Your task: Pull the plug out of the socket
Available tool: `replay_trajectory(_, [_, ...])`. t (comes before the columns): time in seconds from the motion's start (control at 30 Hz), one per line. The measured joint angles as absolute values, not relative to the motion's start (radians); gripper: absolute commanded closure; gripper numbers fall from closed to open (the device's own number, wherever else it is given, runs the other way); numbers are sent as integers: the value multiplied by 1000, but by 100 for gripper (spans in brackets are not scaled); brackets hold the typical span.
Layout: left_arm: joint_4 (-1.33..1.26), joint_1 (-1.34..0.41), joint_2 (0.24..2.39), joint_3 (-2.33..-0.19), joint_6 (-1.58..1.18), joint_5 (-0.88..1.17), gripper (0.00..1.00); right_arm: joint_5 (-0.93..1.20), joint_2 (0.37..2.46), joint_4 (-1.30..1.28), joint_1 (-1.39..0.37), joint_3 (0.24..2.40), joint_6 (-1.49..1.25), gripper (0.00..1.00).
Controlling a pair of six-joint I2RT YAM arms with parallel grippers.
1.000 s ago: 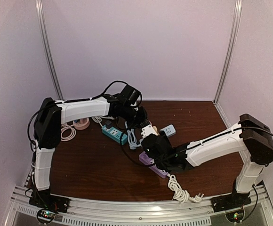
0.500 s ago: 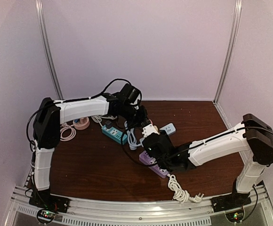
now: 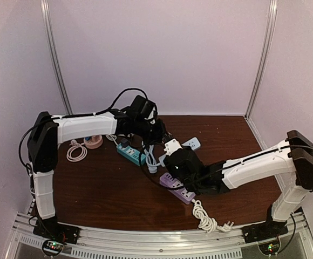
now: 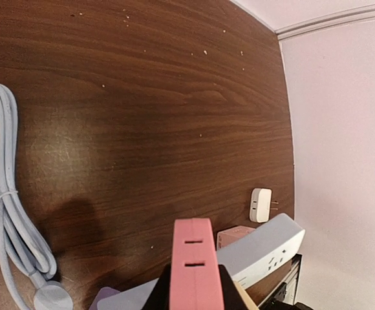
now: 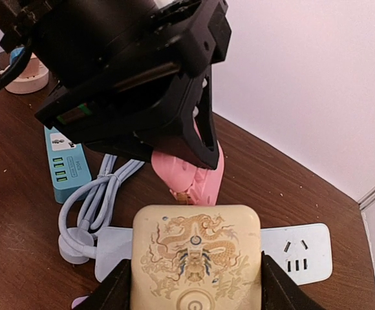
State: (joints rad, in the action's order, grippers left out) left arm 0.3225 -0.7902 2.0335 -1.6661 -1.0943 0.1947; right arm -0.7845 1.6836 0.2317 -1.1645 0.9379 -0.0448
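Your left gripper (image 4: 196, 296) clamped on pink plug (image 4: 192, 255), right gripper (image 5: 196, 290) clasping cream socket cube (image 5: 196, 252), dark wood table (image 4: 142, 97) beneath, pink walls (image 4: 342, 129) beyond.

Dark wood table (image 3: 108, 183): teal power strip (image 3: 130, 153) lies left of centre, white power strip (image 3: 193, 143) behind centre, purple power strip (image 3: 181, 192) nearer the front. Bundled white cord (image 3: 205, 216) by the front edge. Coiled cord (image 3: 76, 152) and pink round socket (image 3: 95, 141) at rear left.

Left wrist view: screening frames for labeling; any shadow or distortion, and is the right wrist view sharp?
Left wrist view: soft shadow on the table left of the pink adapter, wall edge slightly curved; right wrist view: cream block with its dragon print crisp, no glare.
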Motion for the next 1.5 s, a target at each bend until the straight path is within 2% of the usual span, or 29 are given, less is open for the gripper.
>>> replay_trajectory(0.23, [278, -790, 1995, -1602, -1143, 184, 100, -786, 1683, 238, -1172, 940, -10, 89])
replay_trajectory(0.63, [342, -790, 1999, -1670, -1166, 171, 100, -878, 1715, 257, -1196, 984, 43, 87])
replay_trajectory(0.67, [342, -790, 2000, -1672, -1164, 171, 100, -881, 1716, 260, -1196, 984, 49, 83])
replay_trajectory(0.8, [305, -790, 2000, -1662, -1146, 183, 100, -893, 1717, 270, -1195, 984, 71, 47])
replay_trajectory(1.0, [261, -778, 2004, -1654, -1120, 186, 100, -896, 1713, 237, -1172, 986, 53, 20])
replay_trajectory(1.13, [110, -663, 2004, -1653, -1105, 142, 100, -883, 1688, 133, -1136, 985, -12, 12])
replay_trajectory(1.27, [22, -583, 2004, -1638, -1100, 112, 100, -850, 1647, 84, -1108, 990, -45, 11])
replay_trajectory(1.5, [-27, -627, 2004, -1625, -1079, 132, 100, -752, 1589, 45, -1069, 991, -109, 11])
